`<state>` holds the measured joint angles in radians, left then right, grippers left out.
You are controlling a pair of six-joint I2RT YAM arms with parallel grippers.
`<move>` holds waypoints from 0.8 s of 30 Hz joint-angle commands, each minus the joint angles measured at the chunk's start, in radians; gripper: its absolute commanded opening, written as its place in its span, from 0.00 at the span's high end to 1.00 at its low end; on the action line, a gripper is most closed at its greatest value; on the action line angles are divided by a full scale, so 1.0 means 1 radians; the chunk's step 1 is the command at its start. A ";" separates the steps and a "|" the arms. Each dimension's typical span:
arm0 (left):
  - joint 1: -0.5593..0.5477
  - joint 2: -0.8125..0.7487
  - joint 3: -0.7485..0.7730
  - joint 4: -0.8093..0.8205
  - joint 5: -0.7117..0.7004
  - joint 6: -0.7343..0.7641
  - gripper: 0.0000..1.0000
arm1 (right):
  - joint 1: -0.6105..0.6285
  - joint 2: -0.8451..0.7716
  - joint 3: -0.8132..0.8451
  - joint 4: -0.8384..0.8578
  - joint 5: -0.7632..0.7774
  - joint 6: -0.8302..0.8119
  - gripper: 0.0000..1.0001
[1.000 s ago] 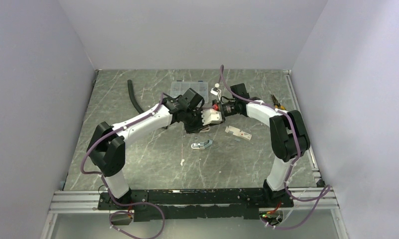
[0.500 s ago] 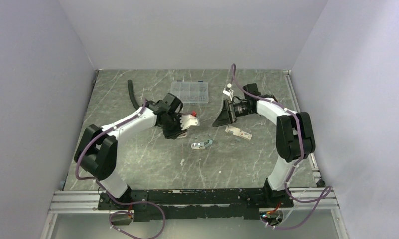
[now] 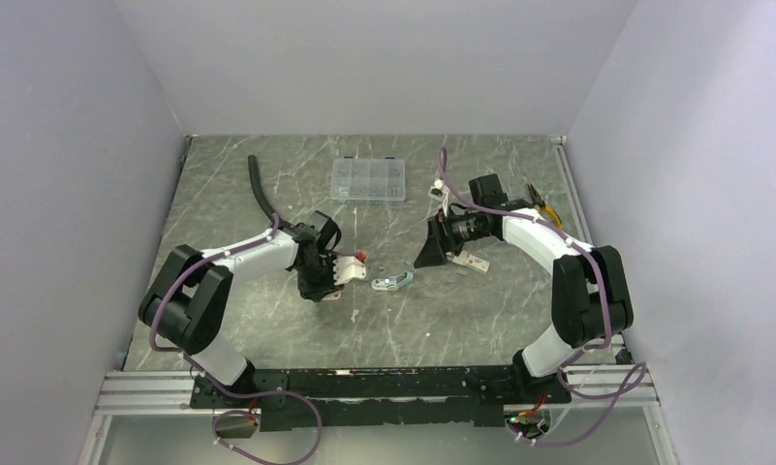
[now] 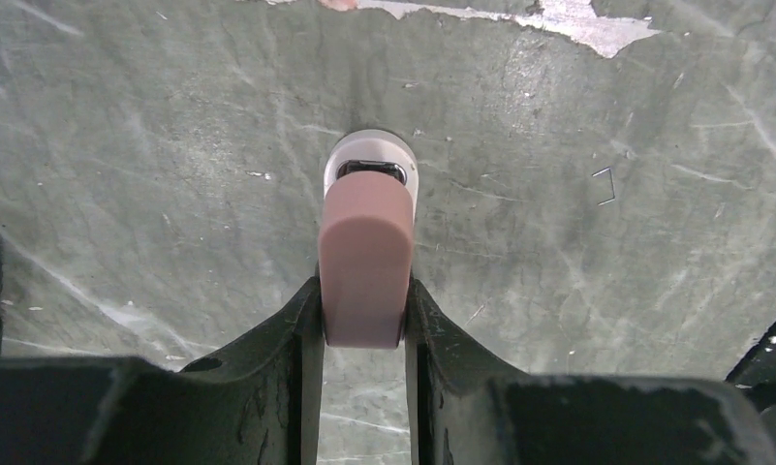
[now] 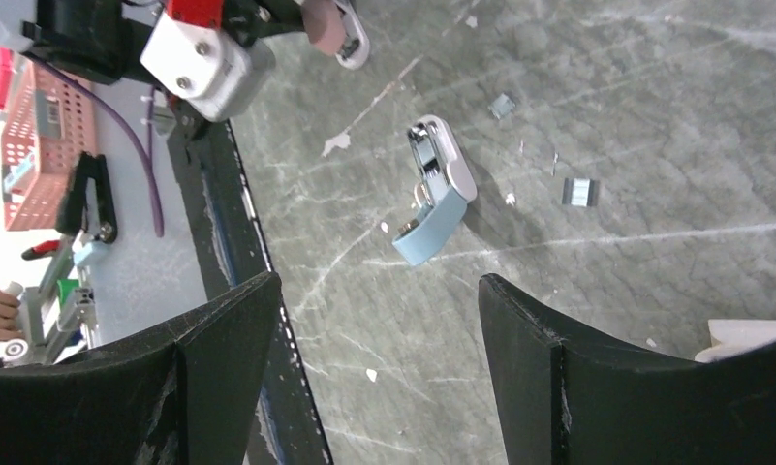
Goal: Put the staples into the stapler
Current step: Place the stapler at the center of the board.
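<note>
Pink mini stapler (image 4: 366, 252) gripped, staples (image 5: 577, 191) lying loose
Left gripper (image 4: 364, 320) clamps the stapler, setting it down on the table. Right of the open blue stapler (image 5: 437, 199), the right gripper (image 5: 376, 291) gapes wide near the staples on the table (image 3: 267, 320), likely for a pick.

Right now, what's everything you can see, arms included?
pink stapler: one, pink and white, clamped in the left hand
blue stapler: one, blue and white, lying open in the middle
staple strips: two, silvery, loose on the table near the blue stapler
carton: one, white with red mark, by the right hand
box: one, clear, compartments, far middle
hose: one, black, far left
pliers: one, orange handles, far right edge
left hand: one, black, shut on the pink stapler
right hand: one, black, open, empty
</note>
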<state>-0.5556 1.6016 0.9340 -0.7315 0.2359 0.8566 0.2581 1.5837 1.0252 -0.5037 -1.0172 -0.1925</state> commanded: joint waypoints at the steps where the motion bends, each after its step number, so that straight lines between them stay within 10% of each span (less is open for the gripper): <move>1: 0.003 -0.013 -0.033 0.074 -0.015 0.039 0.75 | 0.004 -0.035 -0.009 0.011 0.058 -0.059 0.22; 11: 0.008 -0.056 -0.050 0.092 -0.028 0.032 0.07 | 0.006 -0.034 -0.008 -0.032 0.090 -0.106 0.22; 24: 0.061 -0.144 0.113 0.108 -0.012 -0.224 0.05 | 0.181 -0.053 -0.071 0.081 0.257 -0.025 0.27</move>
<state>-0.5163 1.4590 0.9741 -0.6556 0.2287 0.7547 0.3798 1.5555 0.9634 -0.5091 -0.8429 -0.2581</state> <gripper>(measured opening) 0.943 0.746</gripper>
